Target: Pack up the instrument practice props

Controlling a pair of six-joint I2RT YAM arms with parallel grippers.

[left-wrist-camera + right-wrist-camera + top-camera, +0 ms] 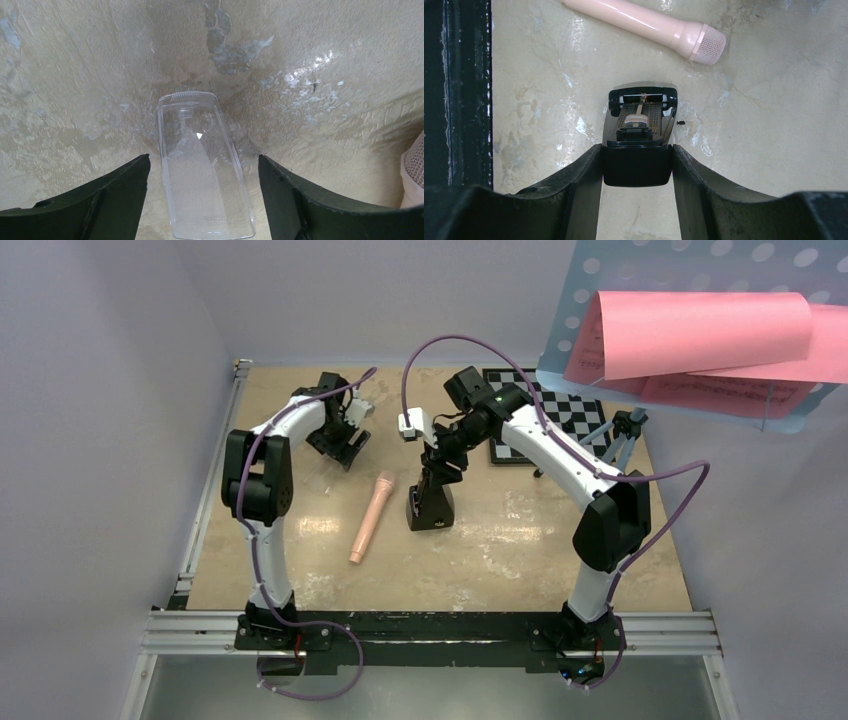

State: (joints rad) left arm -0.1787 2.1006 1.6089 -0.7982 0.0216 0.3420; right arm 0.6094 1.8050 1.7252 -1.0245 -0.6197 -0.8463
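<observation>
While the right jaws clench the glossy black pyramid metronome upright on the mottled beige desk (a peach-pink, mesh-headed microphone lies just beyond), the left jaws stand released astride a clear plastic cover.

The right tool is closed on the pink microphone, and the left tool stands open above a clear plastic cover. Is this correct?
Not quite: the right tool is closed on the black metronome, as the right wrist view shows; the pink microphone lies free beside it. The left tool is open above the clear plastic cover.
</observation>
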